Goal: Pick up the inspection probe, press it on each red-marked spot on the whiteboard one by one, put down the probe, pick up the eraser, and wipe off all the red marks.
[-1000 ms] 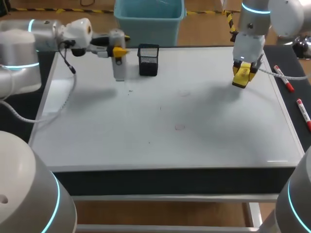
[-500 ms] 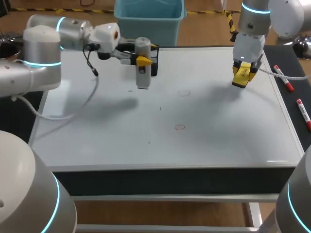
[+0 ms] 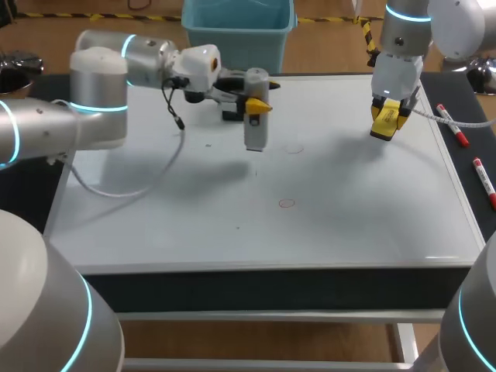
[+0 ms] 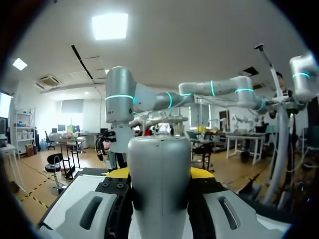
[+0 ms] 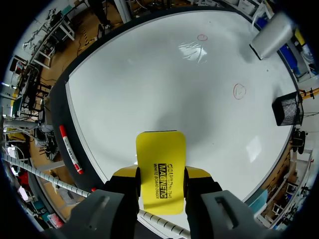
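We judge this the pressing step: our left gripper pinches the probe upright over the whiteboard, just beside the far red mark, first of 2 to press squarely next, while our right gripper clamps the eraser above the board.

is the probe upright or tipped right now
Upright: the head view shows the probe standing vertical, clamped in the left claw, lower end pointing down at the whiteboard.

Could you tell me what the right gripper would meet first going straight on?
The right gripper points down: its eraser would likely meet bare whiteboard, clear of both red marks.
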`<state>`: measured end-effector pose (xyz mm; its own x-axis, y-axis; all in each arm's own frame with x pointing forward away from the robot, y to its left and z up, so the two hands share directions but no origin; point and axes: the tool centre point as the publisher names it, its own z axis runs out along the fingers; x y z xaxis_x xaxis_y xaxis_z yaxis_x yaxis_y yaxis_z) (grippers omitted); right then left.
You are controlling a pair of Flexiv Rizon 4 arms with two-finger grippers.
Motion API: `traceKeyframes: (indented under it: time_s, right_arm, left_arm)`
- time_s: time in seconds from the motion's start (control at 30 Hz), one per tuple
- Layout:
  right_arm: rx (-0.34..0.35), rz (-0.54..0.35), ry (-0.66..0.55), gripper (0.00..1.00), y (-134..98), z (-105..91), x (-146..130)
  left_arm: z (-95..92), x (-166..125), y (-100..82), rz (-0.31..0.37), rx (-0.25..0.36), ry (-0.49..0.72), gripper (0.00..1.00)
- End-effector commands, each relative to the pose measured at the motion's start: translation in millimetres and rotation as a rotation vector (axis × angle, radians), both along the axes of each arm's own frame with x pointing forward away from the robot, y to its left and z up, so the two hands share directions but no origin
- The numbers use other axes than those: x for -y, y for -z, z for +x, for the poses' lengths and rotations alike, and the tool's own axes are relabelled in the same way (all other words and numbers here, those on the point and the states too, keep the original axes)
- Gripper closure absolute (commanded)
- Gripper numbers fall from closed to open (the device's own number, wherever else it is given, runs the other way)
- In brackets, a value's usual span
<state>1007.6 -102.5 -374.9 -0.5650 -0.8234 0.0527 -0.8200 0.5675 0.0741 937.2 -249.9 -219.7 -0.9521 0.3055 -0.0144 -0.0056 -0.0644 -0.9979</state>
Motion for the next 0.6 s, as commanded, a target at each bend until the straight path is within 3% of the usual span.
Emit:
traceKeyframes:
  time_s: [0.03,0.2,0.6]
  right_arm:
    - [-0.001,-0.002,-0.002,1.0,-0.7,0.9,0.9]
    - [-0.001,-0.002,-0.002,1.0,-0.7,0.9,0.9]
    - [-0.001,-0.002,-0.002,1.0,-0.7,0.9,0.9]
  left_arm:
    - [2.4,23.0,4.7,-0.009,-0.003,0.001,1.0]
    - [-3.2,44.7,10.8,0.018,0.003,0.023,1.0]
    - [-2.7,61.0,21.3,0.015,-0.012,-0.004,1.0]
